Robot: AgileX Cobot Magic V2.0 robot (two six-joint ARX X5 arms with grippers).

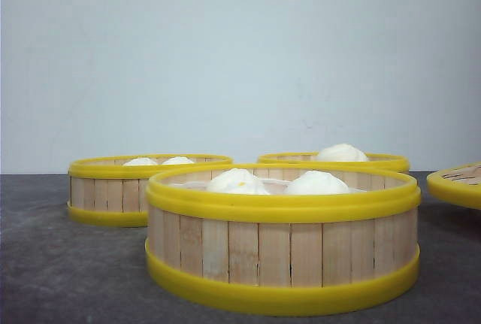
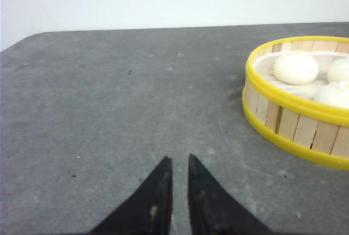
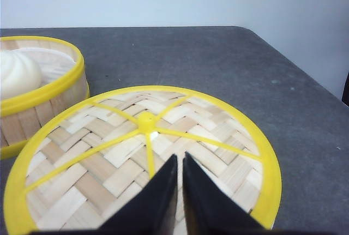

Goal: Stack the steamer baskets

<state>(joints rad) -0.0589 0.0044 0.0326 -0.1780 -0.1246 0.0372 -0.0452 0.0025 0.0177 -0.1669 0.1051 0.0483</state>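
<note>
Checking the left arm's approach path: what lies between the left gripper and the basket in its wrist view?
Nothing: in the left wrist view only bare grey table separates the left gripper from the basket.

Three steamer baskets are crowding the middle of the grey table [image 1: 60, 279]. The nearest basket [image 1: 282, 252] is sitting front and centre, partly blocking the far right basket [image 1: 376, 160]; the far left basket [image 1: 120, 189] is partly blocked by it too. A woven lid [image 1: 455, 186] is lying at the right edge, with a gap separating it from the nearest basket. Bare tabletop is stretching open on the near left, where the left gripper [image 2: 179, 165] is hanging over it. The right gripper [image 3: 180, 161] is hovering directly over the lid.
</note>
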